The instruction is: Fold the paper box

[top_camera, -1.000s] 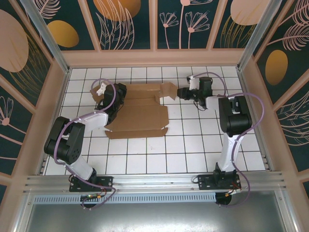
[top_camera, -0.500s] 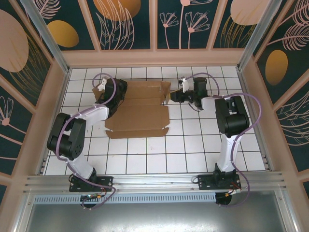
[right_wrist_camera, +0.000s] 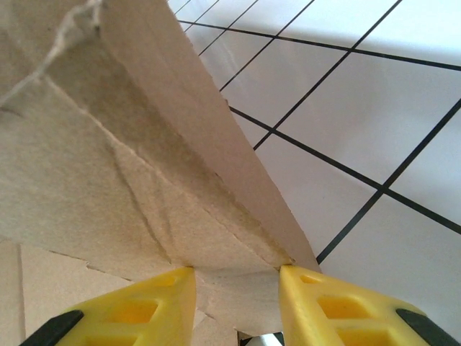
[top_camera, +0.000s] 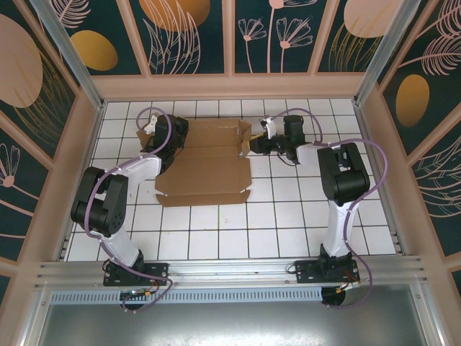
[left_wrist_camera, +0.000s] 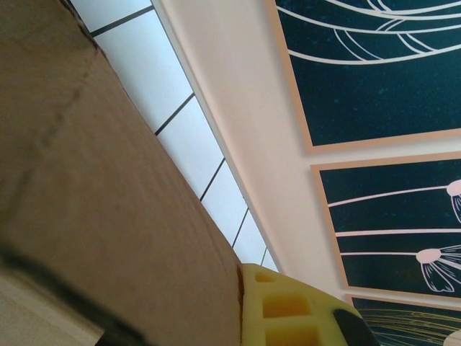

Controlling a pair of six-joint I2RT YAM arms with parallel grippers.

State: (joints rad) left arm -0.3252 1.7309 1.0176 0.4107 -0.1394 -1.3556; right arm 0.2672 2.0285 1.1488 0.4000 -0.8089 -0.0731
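Fingers (right_wrist_camera: 137, 310) of the right gripper (right_wrist_camera: 237, 285) stand at a middling gap. We see the folded end flap (right_wrist_camera: 144, 166) of the paper box (top_camera: 205, 169) filling that gap from one yellow finger to the other, but we read it as a press against the flap, not a grip. A second back this gripper hung over bare tiles to the right of the box, with the flap splayed flat toward it. Since then it has travelled left, and from overhead it now sits against the box's right end, with the flap drawn up off the tiled table (top_camera: 288, 216).

On the other side, the left gripper (top_camera: 177, 135) is closed right down at the box's far left corner, having crept a little farther back along that edge. Its wrist camera shows cardboard lying against one yellow finger (left_wrist_camera: 288, 313); whether it pinches that wall we cannot tell.

The box lies on the far half of the table, between the two grippers, and its near flap (top_camera: 205, 196) is not yet raised. We judge that the right end wall is going up, with the long near side yet to fold.
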